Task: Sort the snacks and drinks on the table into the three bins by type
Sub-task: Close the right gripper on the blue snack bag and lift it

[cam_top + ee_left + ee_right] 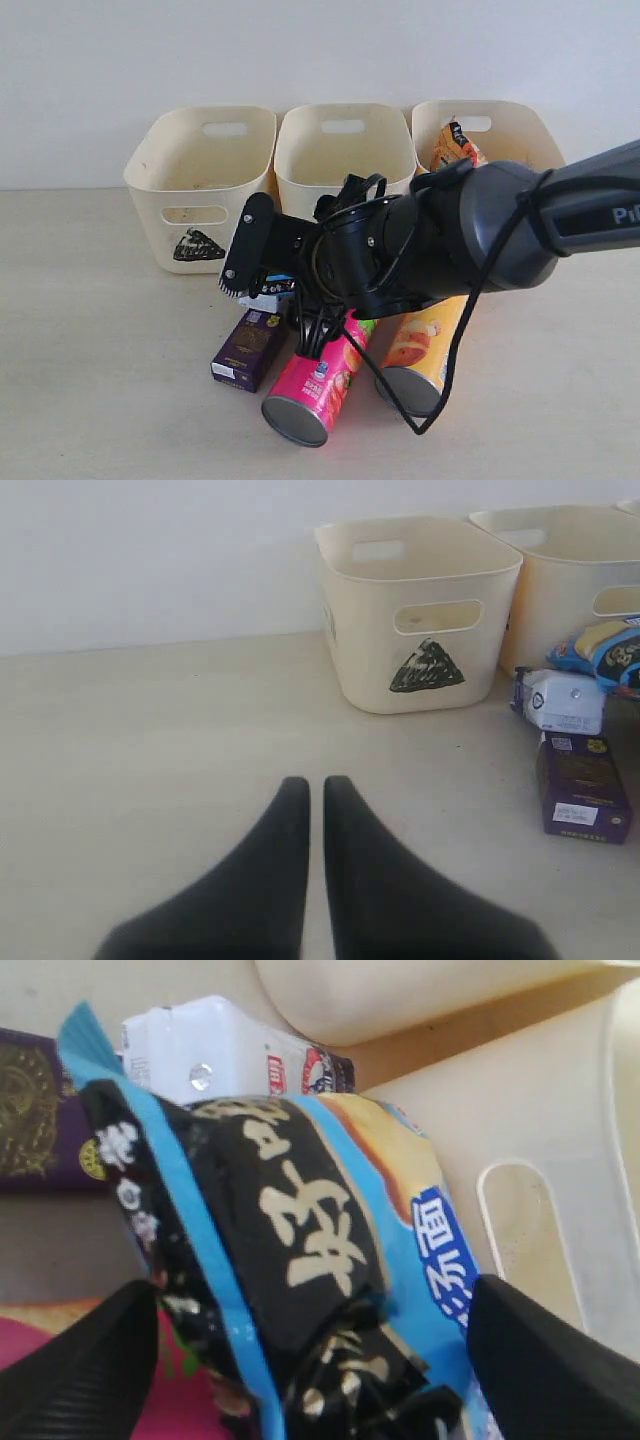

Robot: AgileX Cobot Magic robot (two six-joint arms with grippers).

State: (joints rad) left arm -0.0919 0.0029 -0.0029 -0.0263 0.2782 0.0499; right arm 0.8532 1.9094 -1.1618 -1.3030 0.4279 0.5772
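**Where the right claw sits: astride the blue-black bag**

Although the exterior view hides most of it behind the arm, the right wrist view shows the right claw [310, 1295] spread wide with the blue-black bag [300, 1240] filling the gap between its fingers [85, 1370]. Both fingers meet the bag's edges, but I cannot tell whether they press on it. The bag is crinkly, glossy black with pale characters and a bright blue border.

Just beyond it lies a small white box [200, 1050], and beside that the dark purple box [30, 1110] with gold print.

The exterior view shows the pink tube [315, 385] and the yellow-orange tube [425, 350], which lie side by side on the worktop [100, 350] with their metal ends toward the camera. Behind them stand the left bin [200, 190], the middle bin [345, 150] and the right bin [520, 125], and an orange bag [455, 145] stands in the right one.

Only its own wrist view shows the left claw [315, 790]. It is closed to a thin slit, grips nothing, and hangs above bare worktop well apart from the snacks.
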